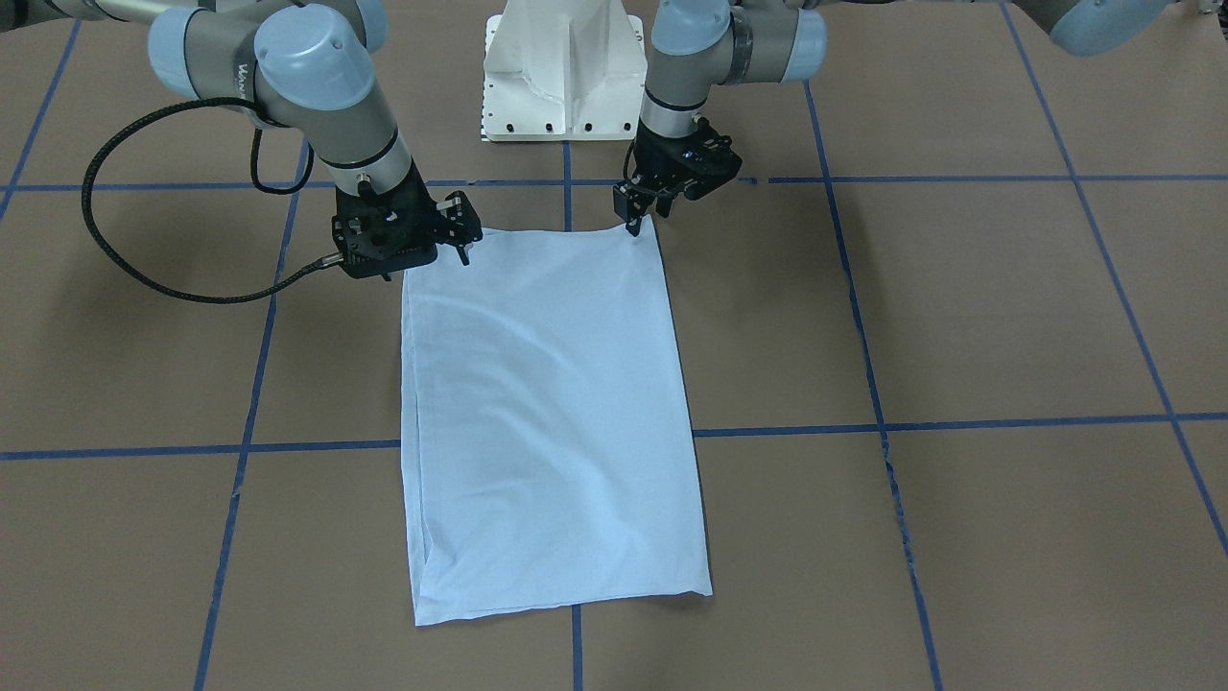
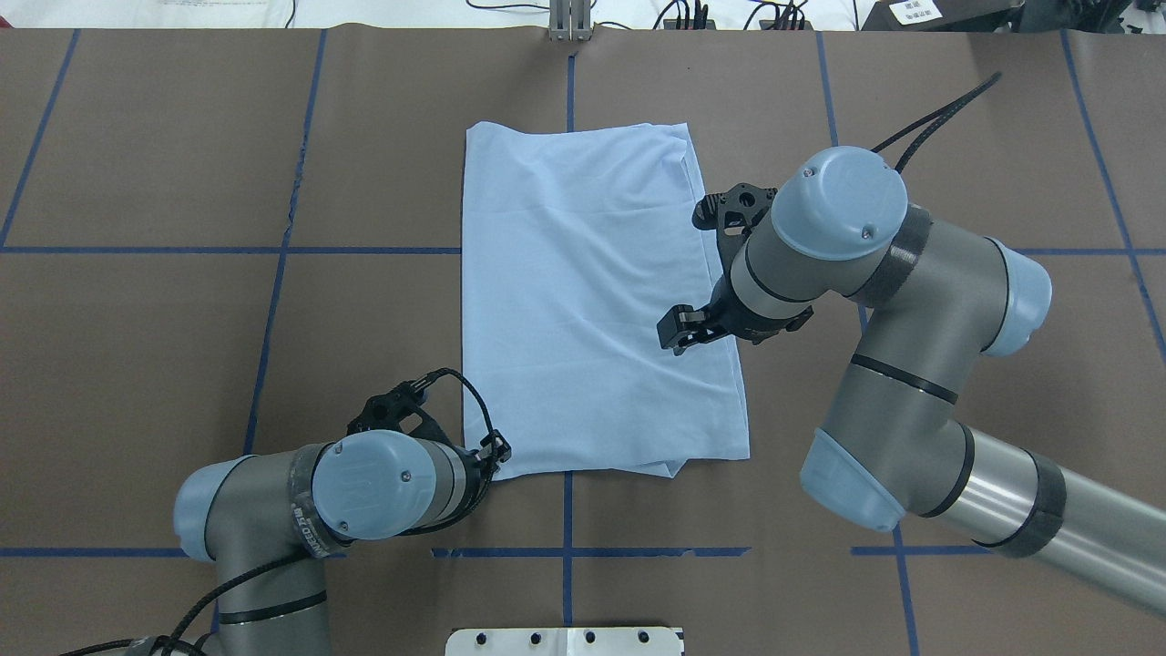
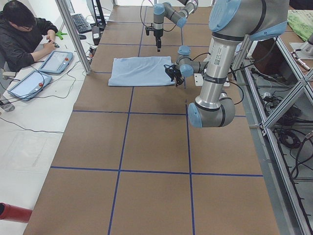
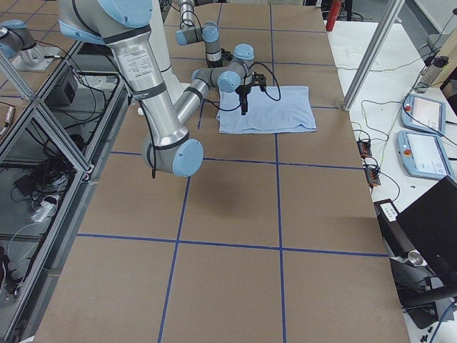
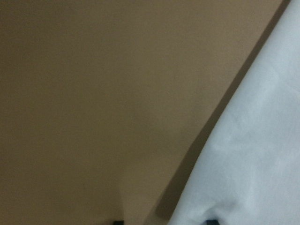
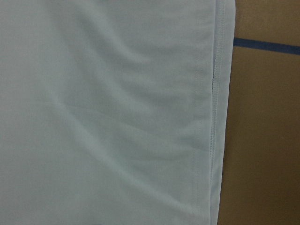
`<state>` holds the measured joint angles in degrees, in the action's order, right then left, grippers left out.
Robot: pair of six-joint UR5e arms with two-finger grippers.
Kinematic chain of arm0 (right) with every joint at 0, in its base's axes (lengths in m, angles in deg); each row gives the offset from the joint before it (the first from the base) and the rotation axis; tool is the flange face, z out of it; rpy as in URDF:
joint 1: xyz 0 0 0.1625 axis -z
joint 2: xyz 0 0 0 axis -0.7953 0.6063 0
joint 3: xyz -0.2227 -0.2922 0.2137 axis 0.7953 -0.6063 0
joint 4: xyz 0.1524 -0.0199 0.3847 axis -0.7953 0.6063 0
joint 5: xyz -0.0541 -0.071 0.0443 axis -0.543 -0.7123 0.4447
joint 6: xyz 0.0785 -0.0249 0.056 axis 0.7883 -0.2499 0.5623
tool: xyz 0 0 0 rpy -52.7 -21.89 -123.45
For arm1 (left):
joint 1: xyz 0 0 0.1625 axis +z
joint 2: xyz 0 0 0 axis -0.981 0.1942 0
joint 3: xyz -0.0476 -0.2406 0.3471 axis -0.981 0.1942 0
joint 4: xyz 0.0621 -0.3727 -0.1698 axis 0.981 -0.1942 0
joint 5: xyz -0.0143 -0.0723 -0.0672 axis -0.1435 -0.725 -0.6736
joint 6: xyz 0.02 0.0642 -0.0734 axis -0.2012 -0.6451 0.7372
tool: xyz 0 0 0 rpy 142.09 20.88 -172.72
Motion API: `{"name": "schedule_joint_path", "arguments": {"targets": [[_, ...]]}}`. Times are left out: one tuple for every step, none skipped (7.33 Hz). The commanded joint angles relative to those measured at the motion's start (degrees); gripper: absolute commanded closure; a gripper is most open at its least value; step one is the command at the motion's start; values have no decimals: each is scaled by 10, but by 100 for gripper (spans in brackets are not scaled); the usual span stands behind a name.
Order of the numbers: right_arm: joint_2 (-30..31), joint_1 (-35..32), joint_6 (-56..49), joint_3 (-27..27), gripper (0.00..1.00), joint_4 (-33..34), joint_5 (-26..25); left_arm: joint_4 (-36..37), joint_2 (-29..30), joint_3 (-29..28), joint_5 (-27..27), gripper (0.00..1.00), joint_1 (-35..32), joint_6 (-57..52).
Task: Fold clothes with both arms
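T-shirt point(image 1: 556, 403): folded to a long rectangle, lies flat in middle of table point(image 1: 959, 317), short edge toward robot. Left gripper point(image 1: 635, 219): sits low at one near corner, tips apart astride the hem, grips nothing yet. Right gripper point(image 1: 465, 235): hangs above the middle of the opposite long edge, probably open, empty. Looks set for lifting the cloth together. Leaves bare room beyond far hem for folding over.

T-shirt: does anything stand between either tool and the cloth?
Nothing visible does. The left tool is at the T-shirt's corner nearest the robot, and the right tool hovers over its opposite side edge. No object lies on the cloth.
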<state>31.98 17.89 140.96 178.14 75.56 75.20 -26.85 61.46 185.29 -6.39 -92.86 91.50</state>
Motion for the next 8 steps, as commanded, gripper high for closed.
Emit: {"name": "schedule_joint_path", "arguments": {"targets": [[2,0,0,-1,0,0,0,-1,2,0,1,41,-1,-5],[2,0,0,-1,0,0,0,-1,4,-5,7,43,-1,-7],[4,0,0,-1,0,0,-1,-2,4,-5,8,45,-1,-9],[4,0,0,-1,0,-3,-1,-2,4,-5,8,47,-1,-9],[6,0,0,-1,0,-3,-1,-3,4,-5,8,51,-4,-9],[8,0,0,-1,0,-3,-1,-6,5,-7,8,60,-4,-9],[9,0,0,-1,0,-3,-1,-9,5,-12,9,73,-4,-9],[9,0,0,0,0,-3,-1,-9,5,-12,8,88,-4,-9]]}}
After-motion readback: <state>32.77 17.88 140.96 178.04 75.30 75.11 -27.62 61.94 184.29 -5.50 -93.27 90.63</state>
